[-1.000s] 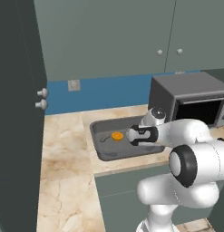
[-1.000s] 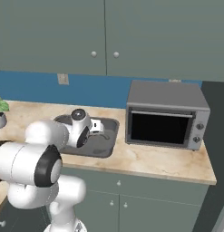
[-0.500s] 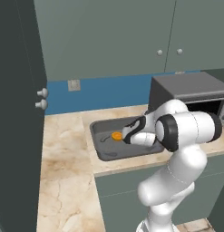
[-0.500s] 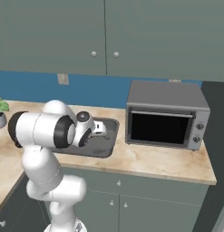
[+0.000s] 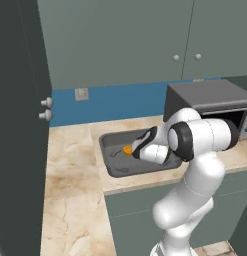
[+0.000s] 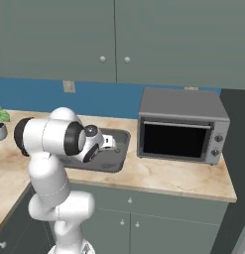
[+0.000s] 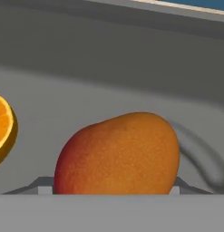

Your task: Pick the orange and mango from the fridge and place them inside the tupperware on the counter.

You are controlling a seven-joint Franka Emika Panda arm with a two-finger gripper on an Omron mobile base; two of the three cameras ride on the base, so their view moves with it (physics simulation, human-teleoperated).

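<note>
Two fruits, mango [image 7: 118, 154] and orange [image 5: 127, 149], inside tupperware [image 5: 114, 169] on beige counter [image 5: 70, 175]; fingers' state unclear.

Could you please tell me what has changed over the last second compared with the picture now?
The arm has swung its elbow from low and right up over the counter, its hand reaching further left into the tupperware. The mango sits right in front of the gripper; whether it is held cannot be told. The orange stayed in the tupperware; the microwave and base did not move.
</note>
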